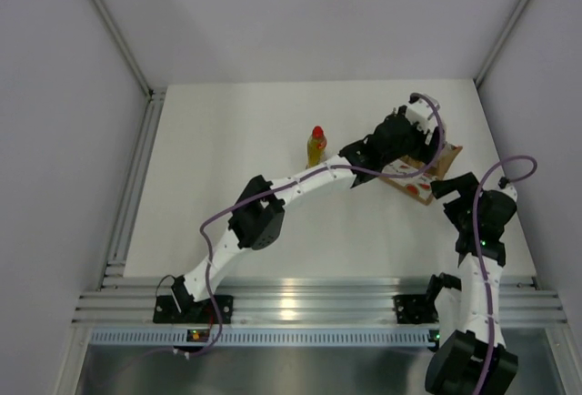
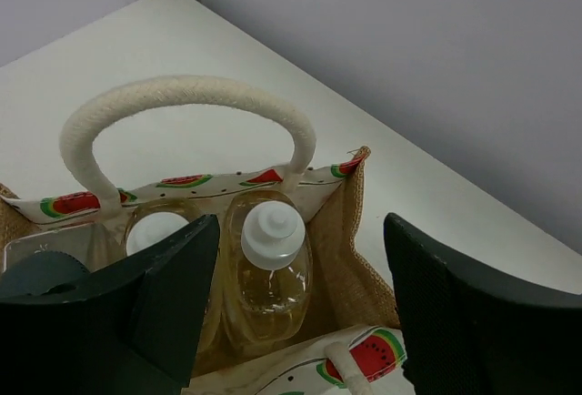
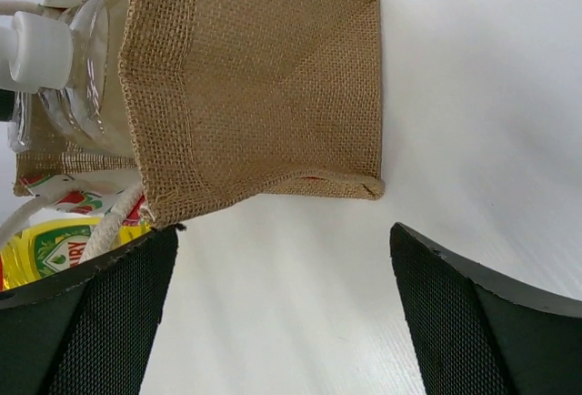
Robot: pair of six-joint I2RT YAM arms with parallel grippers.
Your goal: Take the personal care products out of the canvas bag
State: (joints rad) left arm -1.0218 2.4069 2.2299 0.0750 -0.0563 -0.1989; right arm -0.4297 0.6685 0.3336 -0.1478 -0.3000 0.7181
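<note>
Close to the right edge of the worktop (image 1: 227,140) the R gripper (image 3: 282,231) sits low, fingers spread wide, nothing btwn them. It faces the plain brown burlap end wall of the small canvas bag w/ watermelon-print sides and cream rope handles (image 3: 255,86), just beside it; I can't tell if it touches.

The bag stands toward the far right corner. Over its open mouth hangs the L gripper (image 2: 300,227), also spread and empty, tilted nearly sideways across the bag.

Directly below, btwn its fingers and nearer one of them, is an amber bottle w/ white cap (image 2: 270,272) — upright, long axis vertical, cap toward the gripper, tight against the bag's end wall. A second white-capped amber bottle (image 2: 156,231) stands beside it, partly hidden by a finger. Past that, at the other end, is a clear squarish bottle w/ dark grey cap (image 2: 36,268). So three are inside.

The yellow bottle w/ red cap (image 1: 316,146) is out, upright on the worktop on the bag's left-edge side.

Judgement: the L arm is the one placed for the pick — a straight descent should bracket the amber bottle's neck. The rope handle (image 2: 182,99) arches just beyond the caps and could snag on the lift. The R gripper looks placed to steady the bag.
</note>
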